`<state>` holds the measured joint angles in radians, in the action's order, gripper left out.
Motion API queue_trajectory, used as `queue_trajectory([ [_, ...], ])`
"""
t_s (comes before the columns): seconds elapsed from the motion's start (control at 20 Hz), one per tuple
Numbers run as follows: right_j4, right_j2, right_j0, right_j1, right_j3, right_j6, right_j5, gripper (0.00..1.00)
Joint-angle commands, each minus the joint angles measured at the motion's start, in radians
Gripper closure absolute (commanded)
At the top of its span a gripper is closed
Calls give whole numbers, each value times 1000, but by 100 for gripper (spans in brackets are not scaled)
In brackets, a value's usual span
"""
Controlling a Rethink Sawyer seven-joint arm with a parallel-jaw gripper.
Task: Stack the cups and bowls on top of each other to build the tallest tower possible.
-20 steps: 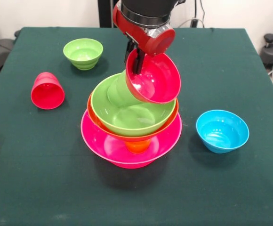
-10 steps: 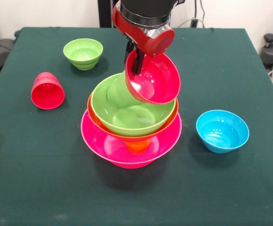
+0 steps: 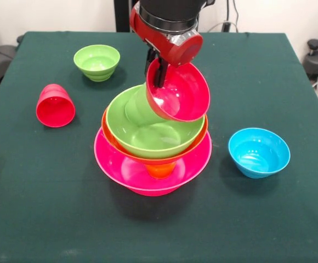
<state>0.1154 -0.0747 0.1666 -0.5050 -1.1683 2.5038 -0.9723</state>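
Six bowls (image 3: 259, 152), three cups (image 3: 55, 106), one pincer (image 3: 158, 76)

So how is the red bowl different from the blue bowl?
The red bowl is tilted, held up by the gripper over the tower; the blue bowl sits upright on the table, alone. The red one touches the big green bowl; the blue touches nothing. Both are small and shiny.

I see a dark green cloth-covered table (image 3: 33, 219) before a white wall (image 3: 55, 13); grey cables (image 3: 230, 16) hang at one o'clock.
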Motion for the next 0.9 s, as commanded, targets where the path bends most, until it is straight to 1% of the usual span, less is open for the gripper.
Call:
queue_trajectory([
  [0.05, 40, 52, -47, 23, -8, -4, 50, 100],
  [0.2, 26, 46, -57, 15, -13, 22, 47, 100],
  [0.5, 31, 40, -62, 3, -31, 2, 61, 100],
  [0.9, 25, 54, -42, -8, -54, -35, 81, 100],
])
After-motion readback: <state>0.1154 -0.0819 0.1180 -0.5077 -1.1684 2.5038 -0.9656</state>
